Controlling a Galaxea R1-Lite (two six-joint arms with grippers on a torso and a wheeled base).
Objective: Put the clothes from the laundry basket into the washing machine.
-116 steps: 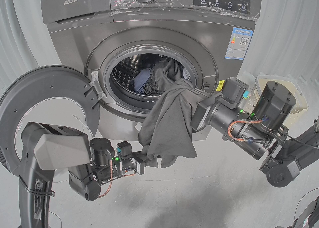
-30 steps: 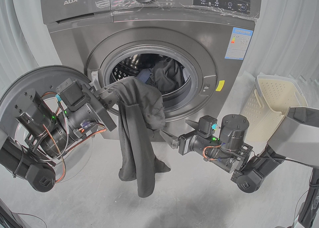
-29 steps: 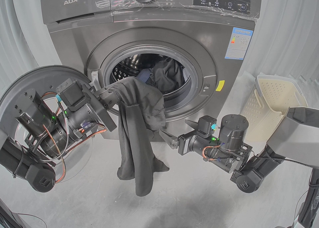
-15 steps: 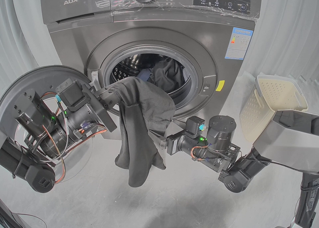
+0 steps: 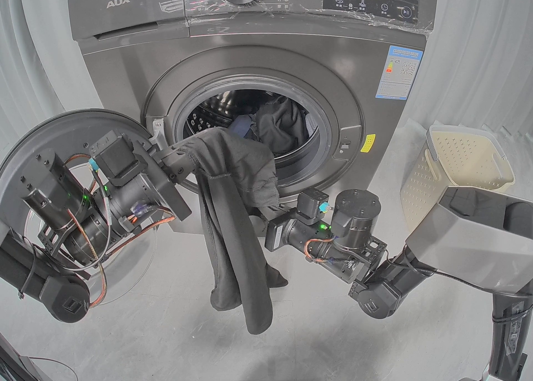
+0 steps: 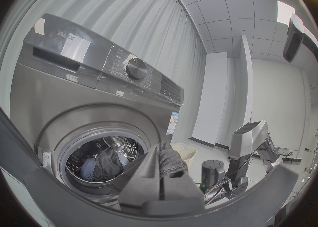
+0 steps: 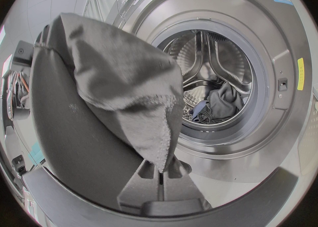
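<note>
Left claw, right claw both pinch dark grey fabric garment before open grey metal washing machine (drum part-loaded). Risk: long hanging tail snags opening rim, ends outside drum.

A pale pleated curtain hangs above a smooth grey floor.

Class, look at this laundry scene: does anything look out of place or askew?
Yes: the dark garment hangs outside the washing machine, dangling before its opening toward the floor. The left gripper and right gripper are both shut on it.
</note>
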